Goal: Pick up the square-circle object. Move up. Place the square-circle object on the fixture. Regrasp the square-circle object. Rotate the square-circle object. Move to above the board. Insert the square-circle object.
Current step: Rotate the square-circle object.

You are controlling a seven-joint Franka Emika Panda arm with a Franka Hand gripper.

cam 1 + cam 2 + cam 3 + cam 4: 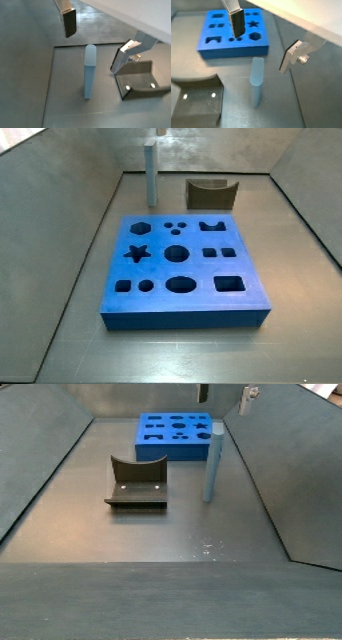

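Light is even and soft, falling from above onto the dull grey metal floor (pixel 160 534), which carries faint pale sheen. Shadows are weak. The open silver two-finger gripper (pixel 264 37) hangs blurred in both wrist views. The bright-blue slab board (pixel 181 268) looks sharp and saturated.

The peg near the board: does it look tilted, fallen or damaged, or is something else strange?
Nothing stands out. The peg stands upright on the floor, beside the board and apart from the fixture. The gripper hangs above the peg, open, its fingers on either side and not touching it.
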